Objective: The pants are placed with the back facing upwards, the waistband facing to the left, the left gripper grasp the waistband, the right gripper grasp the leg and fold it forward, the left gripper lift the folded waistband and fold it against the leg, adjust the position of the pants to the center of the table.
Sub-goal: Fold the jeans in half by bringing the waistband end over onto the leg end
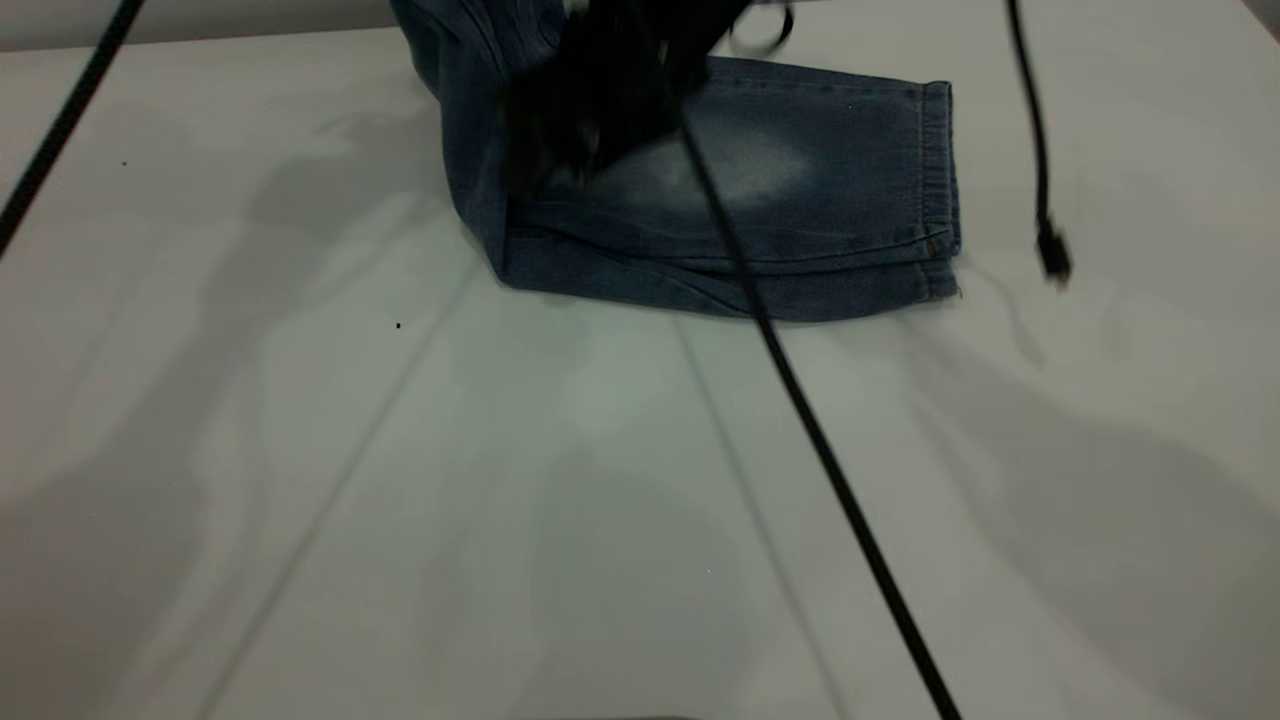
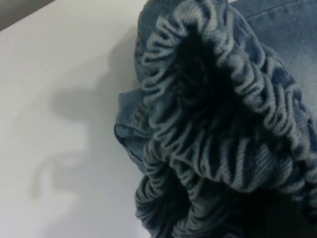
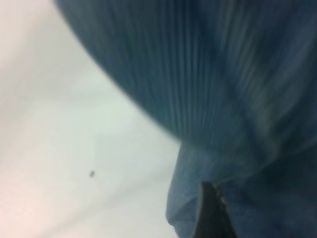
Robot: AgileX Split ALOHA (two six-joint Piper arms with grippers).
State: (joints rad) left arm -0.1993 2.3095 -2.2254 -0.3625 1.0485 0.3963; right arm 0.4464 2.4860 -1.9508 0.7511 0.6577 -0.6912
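Observation:
The blue denim pants (image 1: pixel 820 200) lie folded lengthwise at the far middle of the white table (image 1: pixel 600 480). The leg with the pale oval patch (image 1: pixel 740 165) is on top, its hem toward the right. The pants' left end (image 1: pixel 470 90) rises off the table and out of the top of the view. The ruffled elastic waistband (image 2: pixel 223 124) is bunched right at my left gripper, which is shut on it, fingers hidden by cloth. A blurred black gripper (image 1: pixel 600 100) hangs over the pants; which arm's it is does not show. One dark right fingertip (image 3: pixel 210 213) lies against denim (image 3: pixel 223 89).
A black cable (image 1: pixel 820 440) runs diagonally from the pants to the near edge. Another cable (image 1: pixel 1040 150) dangles at the right, ending in a plug. A third cable (image 1: pixel 60 130) crosses the far left corner. A small dark speck (image 1: pixel 398 325) marks the tabletop.

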